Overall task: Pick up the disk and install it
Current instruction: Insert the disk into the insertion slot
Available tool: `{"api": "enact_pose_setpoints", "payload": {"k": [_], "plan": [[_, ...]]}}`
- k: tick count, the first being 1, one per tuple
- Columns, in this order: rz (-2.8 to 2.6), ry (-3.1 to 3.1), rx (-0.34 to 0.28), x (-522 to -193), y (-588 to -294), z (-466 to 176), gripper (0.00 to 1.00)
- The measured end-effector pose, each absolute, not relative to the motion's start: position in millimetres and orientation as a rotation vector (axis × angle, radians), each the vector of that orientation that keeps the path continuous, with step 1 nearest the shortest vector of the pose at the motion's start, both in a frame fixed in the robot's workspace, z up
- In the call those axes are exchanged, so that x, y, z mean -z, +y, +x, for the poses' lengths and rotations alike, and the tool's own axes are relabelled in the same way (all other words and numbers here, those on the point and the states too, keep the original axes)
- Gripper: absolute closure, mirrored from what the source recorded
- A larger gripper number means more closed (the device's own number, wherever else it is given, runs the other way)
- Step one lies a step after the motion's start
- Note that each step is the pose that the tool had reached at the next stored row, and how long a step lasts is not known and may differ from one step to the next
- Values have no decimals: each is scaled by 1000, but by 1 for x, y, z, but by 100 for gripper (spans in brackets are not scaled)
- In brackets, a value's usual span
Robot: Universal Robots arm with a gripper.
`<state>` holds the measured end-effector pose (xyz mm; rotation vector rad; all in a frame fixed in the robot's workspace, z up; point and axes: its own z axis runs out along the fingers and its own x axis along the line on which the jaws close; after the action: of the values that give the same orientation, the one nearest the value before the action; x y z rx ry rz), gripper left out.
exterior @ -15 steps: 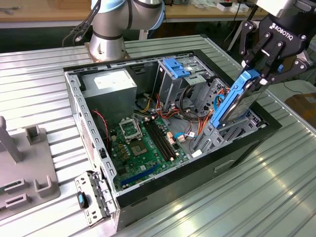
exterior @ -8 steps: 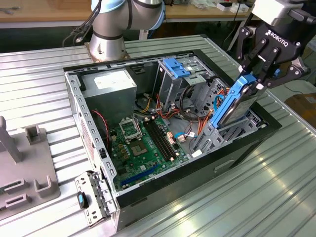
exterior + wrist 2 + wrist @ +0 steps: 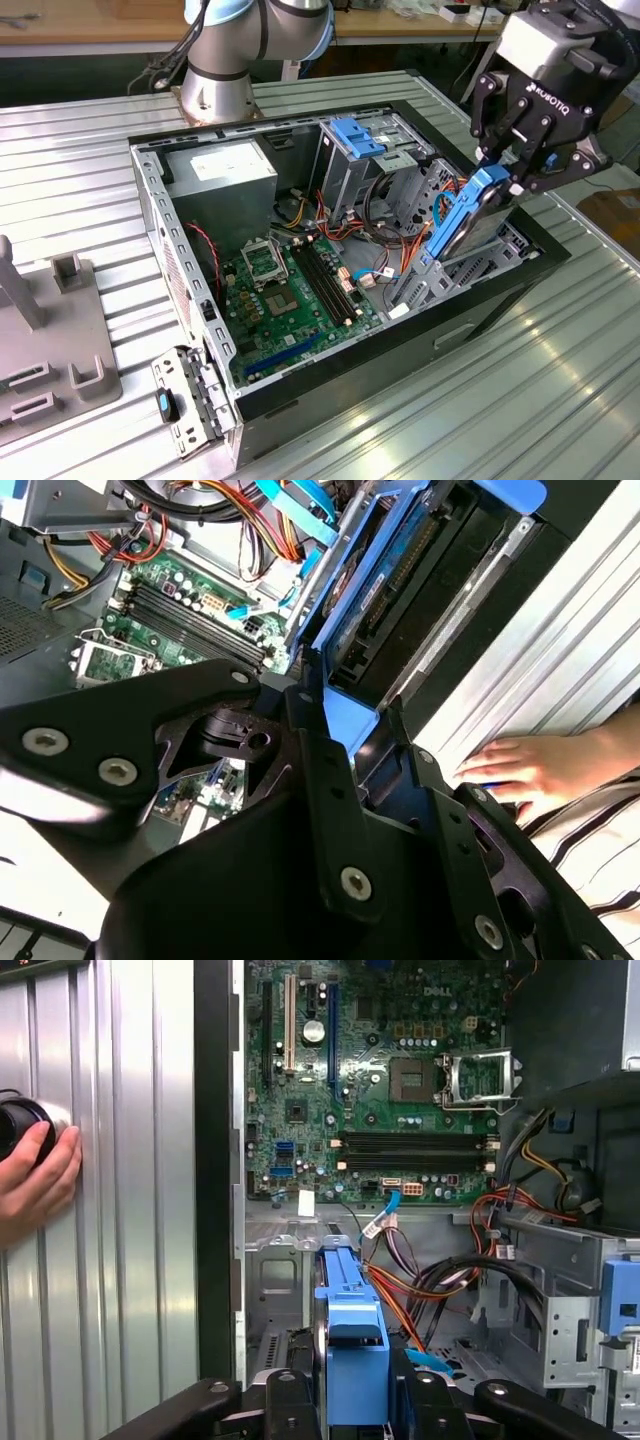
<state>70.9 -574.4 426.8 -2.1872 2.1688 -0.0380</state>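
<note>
The disk point(image 3: 462, 215) is a flat drive in a blue plastic rail frame. It hangs tilted on edge over the open computer case point(image 3: 478, 305), at the side on the exterior view's right. My gripper point(image 3: 505, 180) is shut on its upper blue end. In the first wrist view the blue rail of the disk point(image 3: 352, 1330) runs out from between my fingers, gripper point(image 3: 355, 1405), above the metal bay floor. In the second wrist view the disk point(image 3: 395, 580) shows its dark circuit side, clamped by the gripper point(image 3: 340, 720), with its far end down among the case's bay walls.
Inside the case lie a green motherboard point(image 3: 290, 290), a grey power supply point(image 3: 220, 175), a drive cage with a blue top point(image 3: 355, 150) and loose cables. A person's hand point(image 3: 35, 1175) rests on the ribbed table beside the case. A grey fixture point(image 3: 45, 340) stands at the exterior view's left.
</note>
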Motion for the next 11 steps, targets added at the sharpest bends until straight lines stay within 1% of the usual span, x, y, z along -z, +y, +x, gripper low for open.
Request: {"api": "enact_pose_setpoints", "payload": {"k": [4, 7, 11], "plan": [[-2187, 2169, 38, -413, -575, 71, 63], [-2187, 2169, 38, -386, -577, 71, 63], [-2187, 2169, 38, -385, -577, 71, 63]]}}
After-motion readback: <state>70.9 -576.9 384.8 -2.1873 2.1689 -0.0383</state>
